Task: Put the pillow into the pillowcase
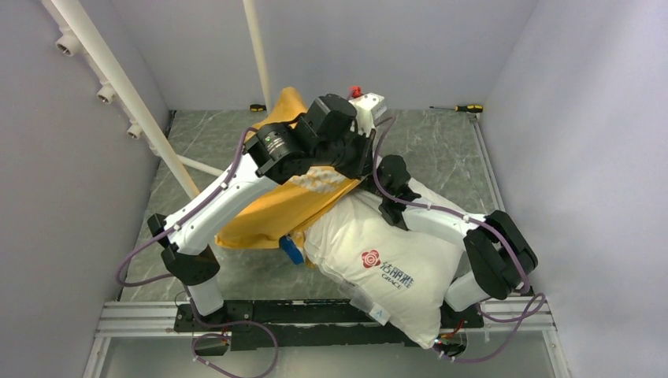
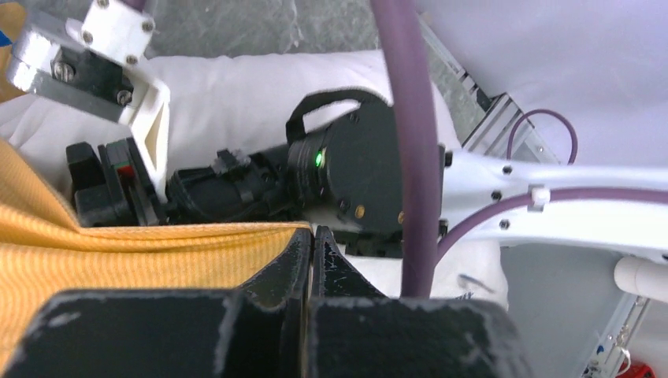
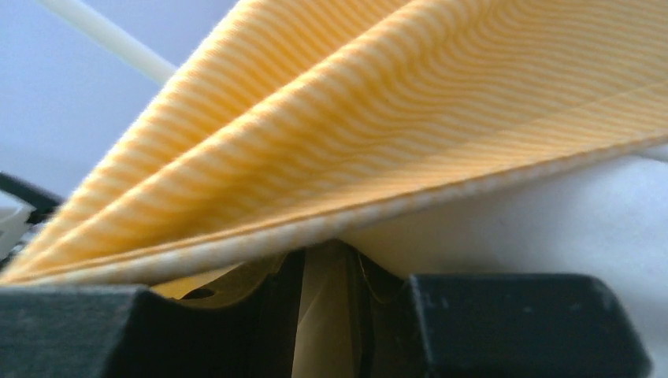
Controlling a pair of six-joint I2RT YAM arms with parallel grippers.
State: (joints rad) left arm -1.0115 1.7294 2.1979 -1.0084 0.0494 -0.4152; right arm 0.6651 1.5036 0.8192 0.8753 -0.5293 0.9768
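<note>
Two arms are converging over the middle of the grey marbled table [image 1: 441, 150]. The top view is giving the layout that the wrist cameras are missing. The pillow [image 1: 386, 268] is lying plump on the near right part of the table, logo facing up, its near corner overlapping the rail at the arm bases. The pillowcase [image 1: 272, 213], yellow-orange side up, is hanging to its left, with its right end held up by the left gripper and a bit of blue peeking out at its near edge. That view is hiding both sets of fingers under the left arm's wrist. The left wrist camera is filling this in: the left gripper [image 2: 313, 250] is pinching the edge of the yellow fabric, jaws pressed together, with white pillow beyond. The right wrist camera is showing the right gripper [image 3: 327, 315] part open at a fold of the striped hem, with the pillow's white lying just beneath. A screwdriver [image 1: 465, 108] is lying by the far wall.
</note>
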